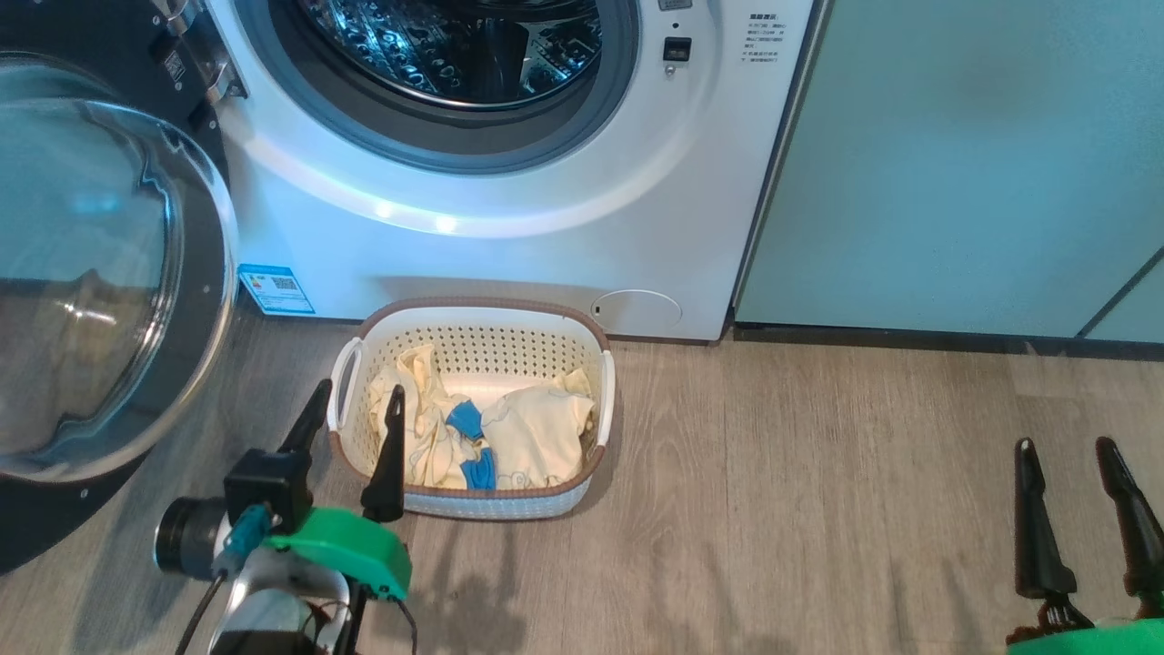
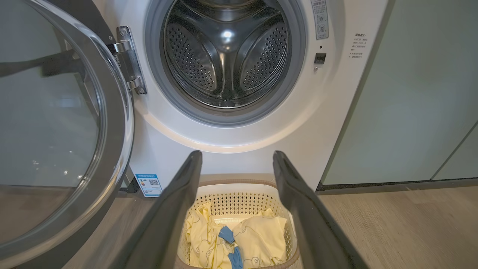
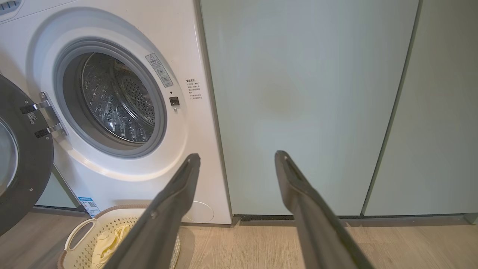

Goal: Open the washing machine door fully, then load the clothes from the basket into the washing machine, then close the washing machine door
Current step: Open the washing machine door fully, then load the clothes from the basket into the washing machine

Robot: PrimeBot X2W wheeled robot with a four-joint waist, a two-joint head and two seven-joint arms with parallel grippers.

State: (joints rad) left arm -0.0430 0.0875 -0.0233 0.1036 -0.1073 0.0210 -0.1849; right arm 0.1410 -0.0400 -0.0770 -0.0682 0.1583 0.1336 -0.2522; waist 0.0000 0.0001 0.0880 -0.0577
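The clothes lie inside the basket: pale yellow garments with small blue pieces between them at the middle. The basket stands on the wooden floor, at 6 o'clock from the drum opening and just in front of the washing machine.

The drum is exposed inside its grey gasket. The washing machine door stands swung out at 9 o'clock from the opening, with its glass bowl facing the head camera. An energy sticker sits low on the front at 10 o'clock from the basket. A round flap sits at 1 o'clock from the basket.

The left pincer is at 8 o'clock from the basket. Its fingers stand apart and grip nothing. In the head view one finger overlaps the basket's near left corner. Contact with the rim cannot be determined.

The right pincer is at 4 o'clock, well apart from the basket, over bare floor. Its fingers stand apart and hold nothing.

Pale green cabinets adjoin the machine at 3 o'clock.
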